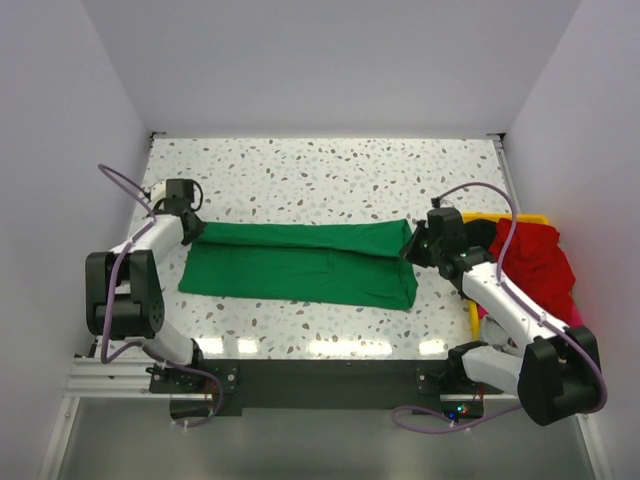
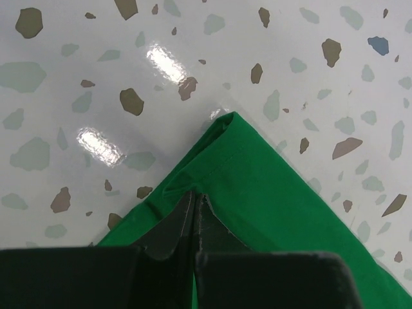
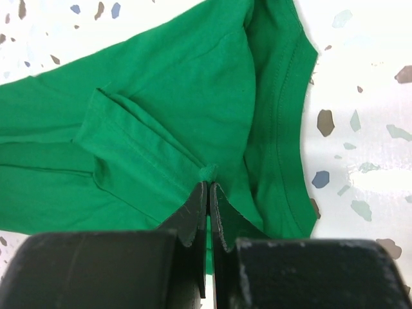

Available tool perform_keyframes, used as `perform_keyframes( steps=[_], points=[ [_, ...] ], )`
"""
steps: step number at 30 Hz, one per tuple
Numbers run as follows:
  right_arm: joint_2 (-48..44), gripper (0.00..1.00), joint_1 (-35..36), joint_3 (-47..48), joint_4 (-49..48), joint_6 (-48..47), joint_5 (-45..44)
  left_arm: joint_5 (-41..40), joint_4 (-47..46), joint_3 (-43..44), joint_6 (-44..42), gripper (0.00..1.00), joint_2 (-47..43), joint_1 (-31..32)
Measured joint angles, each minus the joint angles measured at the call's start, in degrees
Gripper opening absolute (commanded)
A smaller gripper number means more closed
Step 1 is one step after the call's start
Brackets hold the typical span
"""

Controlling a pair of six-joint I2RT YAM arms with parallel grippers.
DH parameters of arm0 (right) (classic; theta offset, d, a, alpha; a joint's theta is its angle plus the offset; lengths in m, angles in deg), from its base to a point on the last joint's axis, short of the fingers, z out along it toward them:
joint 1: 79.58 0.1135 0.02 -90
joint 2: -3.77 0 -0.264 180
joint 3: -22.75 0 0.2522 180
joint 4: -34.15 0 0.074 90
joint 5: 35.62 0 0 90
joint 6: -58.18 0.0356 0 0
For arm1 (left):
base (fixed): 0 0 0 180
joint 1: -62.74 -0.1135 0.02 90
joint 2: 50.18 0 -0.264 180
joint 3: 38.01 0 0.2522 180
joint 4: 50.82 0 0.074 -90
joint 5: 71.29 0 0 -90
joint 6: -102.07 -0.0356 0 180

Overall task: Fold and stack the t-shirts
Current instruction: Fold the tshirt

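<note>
Seen from above, a bright green cotton t-shirt (image 1: 300, 265) lies crosswise on the white speckled stone-pattern table (image 1: 320, 170), doubled into a long flat band that runs from one arm to the other. I have the left gripper (image 1: 193, 226) at the band's far left corner and the right gripper (image 1: 411, 246) partway down its right end. With one at each end, I judge, the cloth stays spread and does not bunch between them. In the left wrist view the two dark fingers (image 2: 174, 225) are pinched together with a small ridge of green hem caught at their tips, and the shirt's corner points away onto bare table. In the right wrist view the fingers (image 3: 193, 212) are likewise clamped tight, with a little pucker of green fabric nipped between the tips. A folded-in sleeve (image 3: 129, 148) lies to one side and the stitched collar (image 3: 290, 96) curves off to the other. So both grippers are grasping the shirt by an edge, which reads to me as part of making a fold, though which way that edge should travel I cannot tell. Beyond the right arm a yellow plastic bin (image 1: 530, 218) holds a red t-shirt (image 1: 535, 262) draped over its rim, not yet folded. The pinches are thin, so a quick lift could let a corner slip free.
</note>
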Motion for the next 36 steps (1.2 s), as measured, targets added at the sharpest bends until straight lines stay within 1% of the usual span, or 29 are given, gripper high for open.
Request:
perform_keyframes(
  steps=[17, 19, 20, 21, 22, 23, 24, 26, 28, 31, 34, 36],
  points=[
    [-0.9, 0.0, 0.7, -4.5, 0.2, 0.2, 2.0, 0.1, -0.6, -3.0, 0.3, 0.0, -2.7, -1.7],
    [-0.9, 0.0, 0.8, -5.4, 0.1, 0.3, 2.5, 0.3, -0.5, -3.4, 0.5, 0.02, -2.8, -1.8],
    [-0.9, 0.02, 0.8, -5.8, 0.0, 0.3, 2.8, 0.5, -0.8, -3.7, 0.8, 0.08, -3.1, -1.8],
    [-0.9, 0.11, 0.8, -6.1, 0.0, 0.3, 3.0, 0.8, -0.9, -4.2, 0.9, 0.12, -3.4, -1.8],
    [-0.9, 0.16, 0.8, -6.5, 0.0, 0.5, 3.0, 1.1, -0.8, -4.7, 1.2, 0.17, -3.9, -1.8],
    [-0.9, 0.23, 0.8, -6.7, 0.0, 0.7, 3.0, 1.3, -1.0, -5.2, 1.4, 0.28, -4.5, -1.9],
    [-0.9, 0.31, 0.8, -6.8, 0.1, 0.8, 3.0, 1.6, -1.0, -5.8, 1.5, 0.3, -5.3, -1.9],
    [-0.9, 0.37, 0.8, -6.7, 0.1, 0.6, 3.0, 2.0, -1.0, -6.8, 1.8, 0.36, -6.9, -2.1],
    [-0.9, 0.44, 0.8, -6.7, 0.2, 0.4, 3.1, 2.5, -0.9, -7.0, 1.8, 0.38, -8.3, -2.2],
    [-0.9, 0.5, 1.0, -5.9, 0.7, 0.0, 3.2, 3.3, -1.2, -7.0, 1.8, 0.38, -10.2, -2.2],
    [0.2, 0.5, 2.4, -3.7, 0.9, -0.7, 2.9, 4.7, -1.7, -7.1, 1.8, 0.37, -11.9, -2.2],
    [2.6, 0.5, 4.2, -1.2, 0.8, -1.0, 2.7, 5.8, -2.4, -7.1, 1.8, 0.36, -12.3, -2.1]
  ],
)
